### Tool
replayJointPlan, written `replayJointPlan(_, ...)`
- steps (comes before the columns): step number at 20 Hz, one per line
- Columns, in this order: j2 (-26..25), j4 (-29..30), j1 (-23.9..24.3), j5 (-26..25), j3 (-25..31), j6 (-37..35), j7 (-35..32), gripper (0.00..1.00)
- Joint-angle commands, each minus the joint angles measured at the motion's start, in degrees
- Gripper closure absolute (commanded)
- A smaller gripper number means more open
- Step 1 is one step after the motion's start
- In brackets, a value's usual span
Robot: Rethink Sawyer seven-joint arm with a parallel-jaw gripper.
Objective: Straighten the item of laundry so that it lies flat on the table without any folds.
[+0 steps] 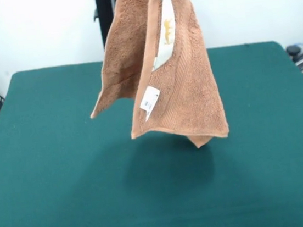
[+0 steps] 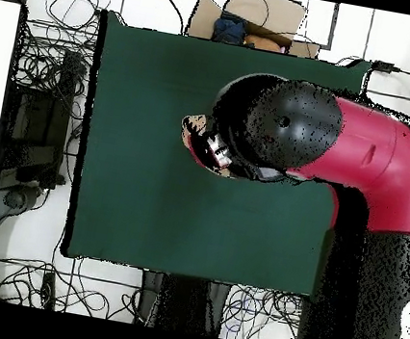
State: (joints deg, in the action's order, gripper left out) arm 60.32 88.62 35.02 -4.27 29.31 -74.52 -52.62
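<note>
Hanging in mid-air from above, the towel (image 1: pixel 163 73) droops over the middle of the green tabletop (image 1: pixel 52 203), clear of the surface, with only its shadow on the felt beneath. In the front view the cloth runs out of frame at the top edge, so the tool itself is not seen there. In the overhead view the red and black arm (image 2: pixel 347 163) reaches over the tabletop (image 2: pixel 135 145), and its bulk covers whatever is below the wrist; only a small patch of the towel (image 2: pixel 194 141) peeks out at the arm's edge. Whether the tool is pinching the cloth or how its fingers stand cannot be told from either view, though the towel must be held up by something above.

The towel hangs doubled into at least 2 long folds, draped lengthwise. A white tag (image 1: pixel 149 99) dangles from the edge of the nearer fold, and a larger pale label (image 1: pixel 166 34) shows between the layers higher up. 3 corners point downward below the hidden tool: 1 splayed out to the side, 1 at the lower front hem, and 1 tip at the very bottom.

As for progress, the job looks to be in its lifting stage: the cloth is off the tabletop and shaken loose, but nothing is laid flat yet. What remains, by this reckoning, is lowering it so the bottom hem touches down first, dragging it out to full spread, and letting go.
</note>
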Motion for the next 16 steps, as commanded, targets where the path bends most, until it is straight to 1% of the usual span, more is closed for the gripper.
replayJointPlan(1,-2.3,-4.1,-0.4,-3.9,5.3,-8.3,8.3,1.00)
replayJointPlan(9,-2.7,-10.0,-1.0,-5.4,6.3,-14.7,7.6,1.00)
replayJointPlan(16,-3.4,-12.9,-0.8,-6.3,6.9,-17.8,7.7,1.00)
